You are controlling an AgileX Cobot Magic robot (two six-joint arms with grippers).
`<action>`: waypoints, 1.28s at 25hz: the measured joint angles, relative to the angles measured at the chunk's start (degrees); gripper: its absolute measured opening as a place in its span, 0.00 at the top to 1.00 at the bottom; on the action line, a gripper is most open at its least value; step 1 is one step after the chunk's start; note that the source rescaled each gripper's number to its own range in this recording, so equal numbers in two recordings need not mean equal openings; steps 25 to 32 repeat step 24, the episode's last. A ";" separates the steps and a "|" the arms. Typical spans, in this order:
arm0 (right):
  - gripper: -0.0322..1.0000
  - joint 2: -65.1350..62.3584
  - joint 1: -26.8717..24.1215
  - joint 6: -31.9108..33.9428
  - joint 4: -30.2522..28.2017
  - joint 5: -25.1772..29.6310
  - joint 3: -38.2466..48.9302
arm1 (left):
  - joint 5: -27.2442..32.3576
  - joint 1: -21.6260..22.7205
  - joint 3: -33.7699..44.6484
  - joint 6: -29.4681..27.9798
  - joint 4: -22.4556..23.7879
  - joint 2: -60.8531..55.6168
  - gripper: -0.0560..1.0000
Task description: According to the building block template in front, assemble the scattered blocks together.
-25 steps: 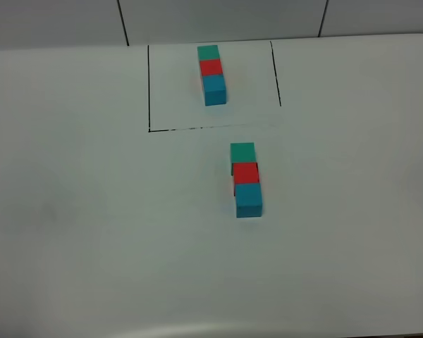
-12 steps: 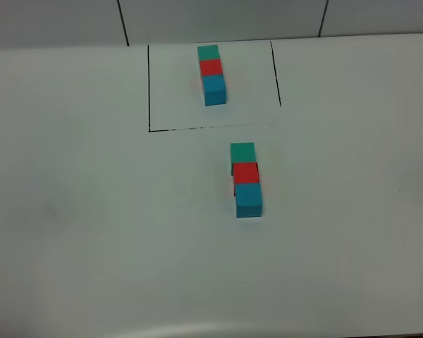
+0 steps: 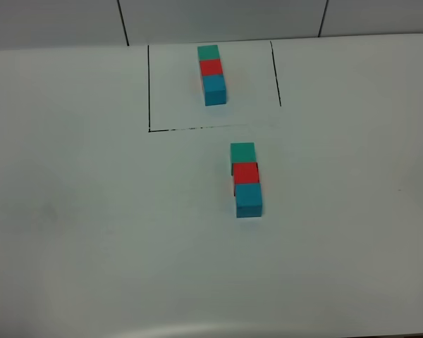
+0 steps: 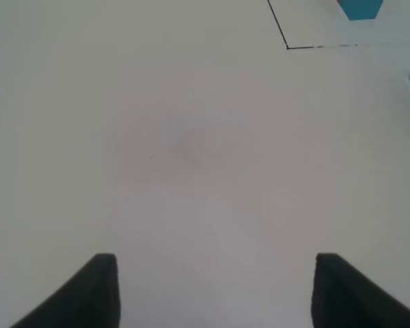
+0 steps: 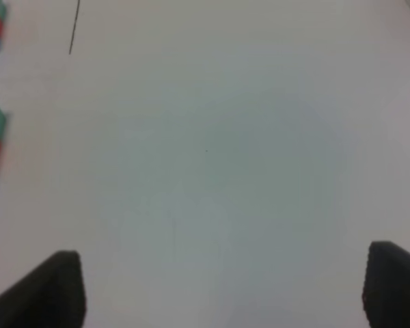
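Pincers (image 4: 215, 290) (image 5: 222, 290) apart (empty), blocks (image 3: 246, 179) joined

Nothing here can be read: no words, numbers, labels or brand marks show on the white table (image 3: 92, 211), on the building block template (image 3: 211, 74) or on the scattered blocks (image 3: 246, 179); the only mark is a plain black drawn rectangle (image 3: 149, 84) carrying no lettering

White table (image 3: 92, 225): framed template row (image 3: 211, 74) at far edge; green-red-blue scattered blocks (image 3: 246, 179) joined, just outside frame.
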 joint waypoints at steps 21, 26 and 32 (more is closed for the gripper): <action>0.31 0.00 0.00 0.00 -0.16 0.00 0.00 | 0.00 0.00 0.00 0.00 0.00 0.00 0.66; 0.31 0.00 0.00 0.00 -0.16 0.00 0.00 | 0.00 0.00 0.00 0.00 0.00 0.00 0.66; 0.31 0.00 0.00 0.00 -0.16 0.00 0.00 | 0.00 0.00 0.00 0.00 0.00 0.00 0.66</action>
